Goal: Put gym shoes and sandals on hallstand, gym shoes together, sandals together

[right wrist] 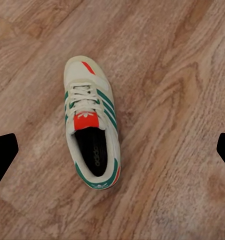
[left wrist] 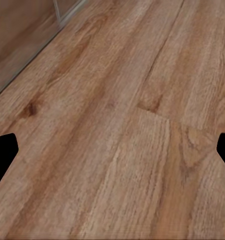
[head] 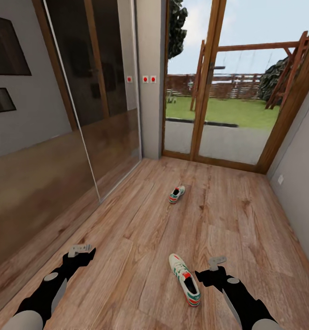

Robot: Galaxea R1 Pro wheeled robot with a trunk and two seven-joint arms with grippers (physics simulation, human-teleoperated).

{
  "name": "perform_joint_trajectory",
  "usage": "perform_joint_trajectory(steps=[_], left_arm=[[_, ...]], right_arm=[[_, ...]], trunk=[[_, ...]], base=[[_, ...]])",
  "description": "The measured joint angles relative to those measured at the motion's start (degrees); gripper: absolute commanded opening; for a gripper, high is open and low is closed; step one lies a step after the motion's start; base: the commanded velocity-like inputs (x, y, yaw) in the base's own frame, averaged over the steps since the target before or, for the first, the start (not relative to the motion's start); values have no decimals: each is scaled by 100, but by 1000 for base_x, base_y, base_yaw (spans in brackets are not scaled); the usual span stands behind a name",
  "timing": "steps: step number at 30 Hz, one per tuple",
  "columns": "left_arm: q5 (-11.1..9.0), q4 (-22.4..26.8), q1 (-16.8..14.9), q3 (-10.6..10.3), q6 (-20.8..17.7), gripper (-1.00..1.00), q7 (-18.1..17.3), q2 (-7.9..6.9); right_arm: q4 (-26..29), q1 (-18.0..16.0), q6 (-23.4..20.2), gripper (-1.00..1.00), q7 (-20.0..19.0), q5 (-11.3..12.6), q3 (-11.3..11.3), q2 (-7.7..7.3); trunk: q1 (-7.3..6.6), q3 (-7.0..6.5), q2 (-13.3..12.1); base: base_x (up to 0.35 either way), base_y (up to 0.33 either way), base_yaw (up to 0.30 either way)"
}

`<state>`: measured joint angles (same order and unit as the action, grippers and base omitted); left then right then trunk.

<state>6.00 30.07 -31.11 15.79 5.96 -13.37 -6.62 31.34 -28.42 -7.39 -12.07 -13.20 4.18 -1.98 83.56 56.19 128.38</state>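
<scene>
Two grippers, both spread wide and holding nothing. Right gripper [head: 217, 262]: well above the light brown wood-grain plank floor [head: 127, 220], just beside the heel end of the near white lace-up gym shoe with green side stripes [head: 185, 279], not touching it. From the right wrist view, looks straight down on this same shoe [right wrist: 91, 135], upright on its sole, the black fingertips [right wrist: 3, 155] far out on either side of it. Left gripper [head: 80, 250]: also well above the floor, well apart from both shoes, over bare planks.

Farther out, near the wooden-framed glass door to the garden [head: 209, 91]: the second white gym shoe with green stripes and red-orange heel [head: 176, 194], alone on the floor, well apart from the first. Along the left wall, tall mirrored sliding panels [head: 81, 114].

Progress, as a judgement: very early. Both gym shoes on the floor, nothing lifted, nothing placed on a rack. Probably the approach to the first pick, with the near shoe as the likely target of the right arm. Left to do: all four pieces of footwear, then the pairing.

Writing: red-orange tongue label [right wrist: 84, 122] with no readable text; grey print on the dark insole [right wrist: 96, 156], reading "adidas".
</scene>
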Motion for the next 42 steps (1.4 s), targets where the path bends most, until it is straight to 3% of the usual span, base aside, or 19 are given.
perform_joint_trajectory(steps=[10, 19, 27, 31, 36, 42], left_arm=[[1, 25, 33, -24, -5, 100, -34, -8], [6, 41, -57, -16, -131, 100, -347, -31], [2, 363, -252, -15, -719, 100, -483, -8], [1, 733, -295, -45, -1102, 100, -502, 20], [-5, 1088, -316, -175, -1419, 100, -514, 38], [-25, 1416, -334, -483, -1698, 100, -513, 51]], right_arm=[[7, 4, 0, 100, 12, 0, 8, -1], [14, 0, -1, 100, 47, -7, 7, -3], [106, -5, -27, 100, 59, -2, 11, 17], [365, -27, -38, 100, 78, -10, 15, 57], [731, -69, -59, 100, 186, -73, 20, 174], [1028, -99, -59, 100, 543, -291, 7, 348]], trunk=[[0, 3, 0], [0, 3, 0], [0, 2, 0], [87, 74, 159], [197, 164, 359], [329, 271, 600]], base=[[0, 0, 6], [0, 0, 0], [0, 0, 0], [0, 0, 0], [0, 0, 0], [0, 0, 0]])
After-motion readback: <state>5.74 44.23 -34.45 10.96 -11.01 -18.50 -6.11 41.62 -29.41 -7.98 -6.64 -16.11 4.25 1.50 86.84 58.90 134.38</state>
